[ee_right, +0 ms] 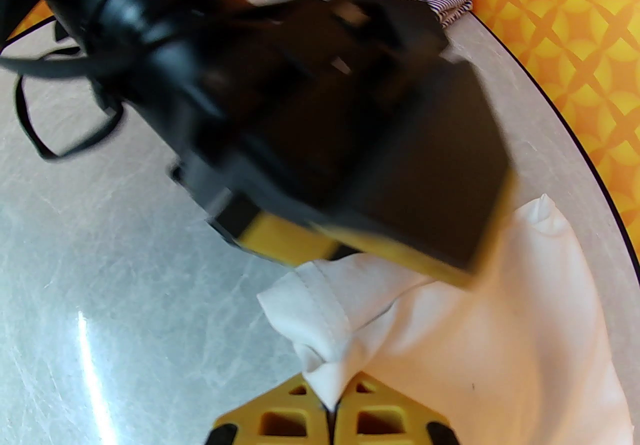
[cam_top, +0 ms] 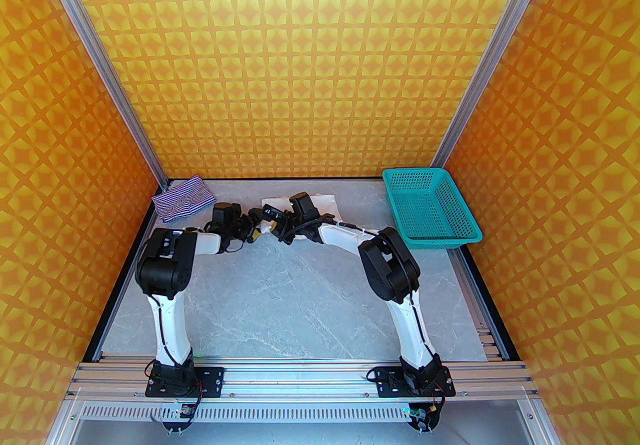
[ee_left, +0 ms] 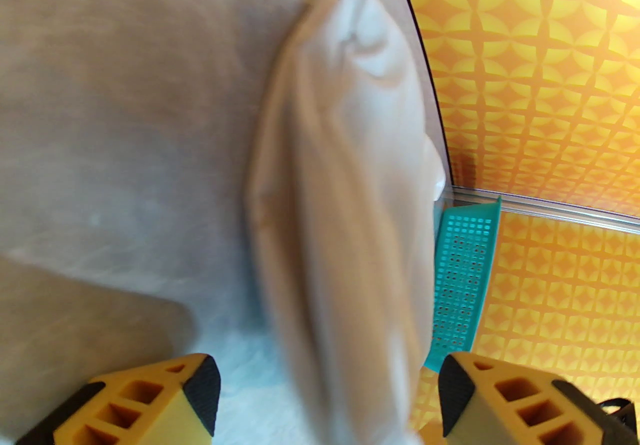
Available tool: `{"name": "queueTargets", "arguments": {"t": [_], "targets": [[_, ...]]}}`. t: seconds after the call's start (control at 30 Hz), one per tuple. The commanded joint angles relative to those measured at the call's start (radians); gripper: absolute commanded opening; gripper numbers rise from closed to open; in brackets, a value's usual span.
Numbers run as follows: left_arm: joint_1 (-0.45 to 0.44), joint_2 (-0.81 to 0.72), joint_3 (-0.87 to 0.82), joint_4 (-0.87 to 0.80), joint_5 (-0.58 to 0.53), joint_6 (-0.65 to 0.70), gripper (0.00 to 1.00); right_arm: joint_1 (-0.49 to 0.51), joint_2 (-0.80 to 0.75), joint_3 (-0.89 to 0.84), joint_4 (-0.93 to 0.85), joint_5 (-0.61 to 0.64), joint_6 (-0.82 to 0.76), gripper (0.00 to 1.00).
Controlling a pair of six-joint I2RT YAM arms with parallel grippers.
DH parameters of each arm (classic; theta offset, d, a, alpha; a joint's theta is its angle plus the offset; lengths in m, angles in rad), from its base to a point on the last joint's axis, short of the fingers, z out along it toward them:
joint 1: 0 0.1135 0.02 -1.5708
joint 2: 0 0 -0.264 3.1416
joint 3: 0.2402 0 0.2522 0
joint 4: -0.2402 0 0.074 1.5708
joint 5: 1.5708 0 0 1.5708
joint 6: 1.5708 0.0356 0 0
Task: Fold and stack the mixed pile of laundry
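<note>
Large white cloth [ee_right: 475,333] lies rumpled at the far middle of the grey table [cam_top: 280,293]; right gripper [ee_right: 332,405] is clamped on its hemmed corner; left gripper [ee_left: 327,388] hovers over it, fingers spread apart; the cloth looks soft, light and floppy, likely best taken by its corners; striped garment [cam_top: 182,200] sits in the far left corner.

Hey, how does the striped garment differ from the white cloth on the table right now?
Pattern: the striped garment has thin blue and white stripes; the white cloth is plain. Place: the striped garment lies in the far left corner, the white cloth mid-table toward the back. Handling: the right gripper is shut on an edge of the white cloth; no gripper holds the striped garment. Both are soft fabric resting on the table.
</note>
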Motion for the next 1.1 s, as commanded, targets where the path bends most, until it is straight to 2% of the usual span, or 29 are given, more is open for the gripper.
{"name": "queueTargets", "arguments": {"t": [0.0, 0.1, 0.2, 0.23, 0.3, 0.33, 0.43, 0.57, 0.67, 0.73, 0.8, 0.93, 1.07], "targets": [[-0.043, 0.059, 0.039, 0.027, -0.027, -0.071, 0.71, 0.005, -0.068, -0.033, 0.072, -0.063, 0.026, 0.00], [-0.065, 0.090, 0.076, 0.026, -0.039, -0.095, 0.63, 0.004, -0.081, -0.051, 0.098, -0.082, 0.043, 0.00], [-0.077, 0.114, 0.104, 0.023, -0.053, -0.108, 0.40, 0.004, -0.085, -0.065, 0.103, -0.084, 0.048, 0.00], [-0.078, 0.115, 0.108, 0.023, -0.059, -0.107, 0.28, 0.004, -0.089, -0.073, 0.105, -0.073, 0.051, 0.00], [-0.076, 0.110, 0.107, 0.011, -0.065, -0.091, 0.05, 0.005, -0.106, -0.098, 0.119, -0.014, 0.073, 0.19], [-0.073, 0.101, 0.106, 0.003, -0.071, -0.065, 0.00, 0.004, -0.122, -0.118, 0.123, 0.020, 0.093, 0.24], [-0.055, 0.065, 0.119, -0.102, -0.071, 0.068, 0.00, -0.029, -0.180, -0.163, 0.101, 0.069, 0.240, 0.34], [-0.015, 0.009, 0.115, -0.196, -0.044, 0.235, 0.00, -0.117, -0.282, -0.267, 0.118, 0.141, 0.546, 0.39], [0.007, 0.000, 0.150, -0.264, 0.010, 0.335, 0.00, -0.185, -0.291, -0.295, 0.082, 0.165, 0.714, 0.42], [0.010, 0.003, 0.175, -0.286, 0.048, 0.375, 0.00, -0.229, -0.237, -0.214, -0.069, 0.186, 0.795, 0.39], [0.010, 0.008, 0.196, -0.322, 0.056, 0.404, 0.00, -0.271, -0.157, -0.126, -0.199, 0.143, 0.847, 0.33], [0.010, 0.006, 0.203, -0.319, 0.072, 0.422, 0.00, -0.295, -0.078, -0.082, -0.254, 0.079, 0.904, 0.27], [0.012, 0.005, 0.222, -0.353, 0.077, 0.465, 0.00, -0.295, -0.051, -0.114, -0.255, 0.050, 0.944, 0.22]]}}
